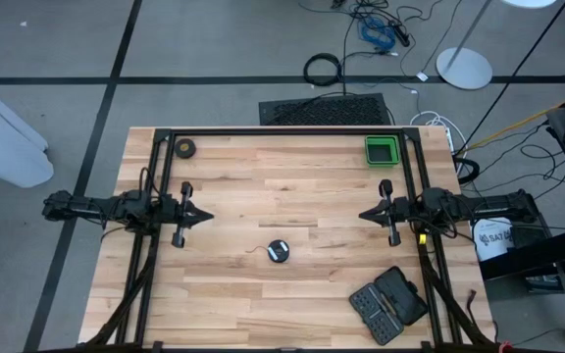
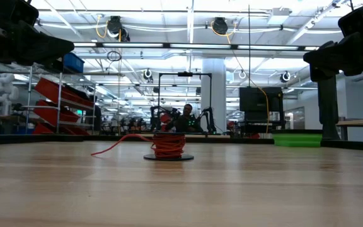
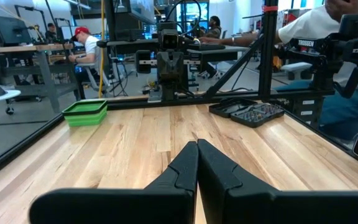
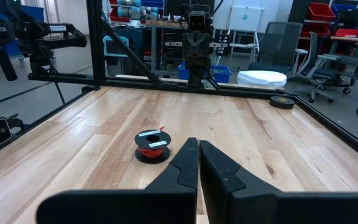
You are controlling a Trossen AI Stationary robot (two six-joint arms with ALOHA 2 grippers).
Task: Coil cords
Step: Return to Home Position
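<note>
The cords are a small round spool of red wire (image 1: 279, 252) standing on its flat dark base near the middle of the table, a loose red end trailing to its left (image 2: 115, 146). It also shows in the low view (image 2: 169, 145) and the right wrist view (image 4: 152, 145). My left gripper (image 1: 207, 214) is shut and empty at the table's left, held above the wood. My right gripper (image 1: 363, 214) is shut and empty at the table's right, facing the left one.
A green tray (image 1: 382, 150) stands at the far right, a dark tape roll (image 1: 185, 148) at the far left, and an open black bit case (image 1: 388, 303) at the near right. A black frame (image 1: 282, 131) borders the table.
</note>
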